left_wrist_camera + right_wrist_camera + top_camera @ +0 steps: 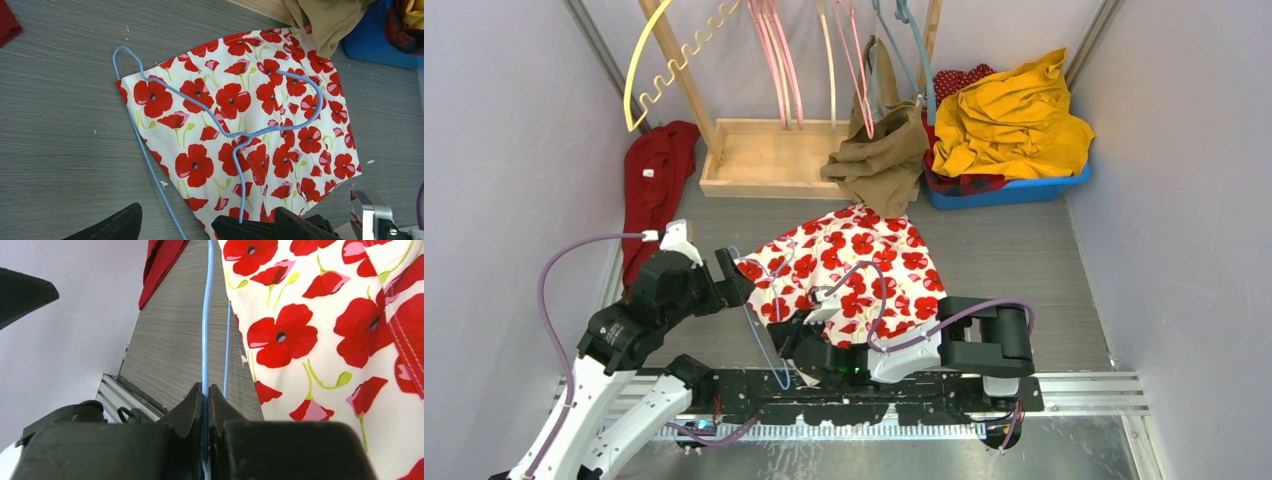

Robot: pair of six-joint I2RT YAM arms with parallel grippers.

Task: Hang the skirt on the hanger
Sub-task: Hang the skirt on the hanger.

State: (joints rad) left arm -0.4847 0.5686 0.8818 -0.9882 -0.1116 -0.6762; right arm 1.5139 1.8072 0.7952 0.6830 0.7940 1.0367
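Observation:
The skirt, white with red poppies, lies flat on the grey table. A thin blue wire hanger rests across the skirt. One of its corners pokes past the cloth's left corner, and its long bar runs on the table along the skirt's left edge. My right gripper is shut on the hanger's wire at the skirt's near edge. My left gripper hangs open over the skirt's left corner with nothing between its fingers.
A wooden rack base stands at the back, with yellow and pink hangers above it. A tan garment droops off it onto the skirt's far edge. A blue bin with yellow cloth sits back right. A red garment lies along the left wall.

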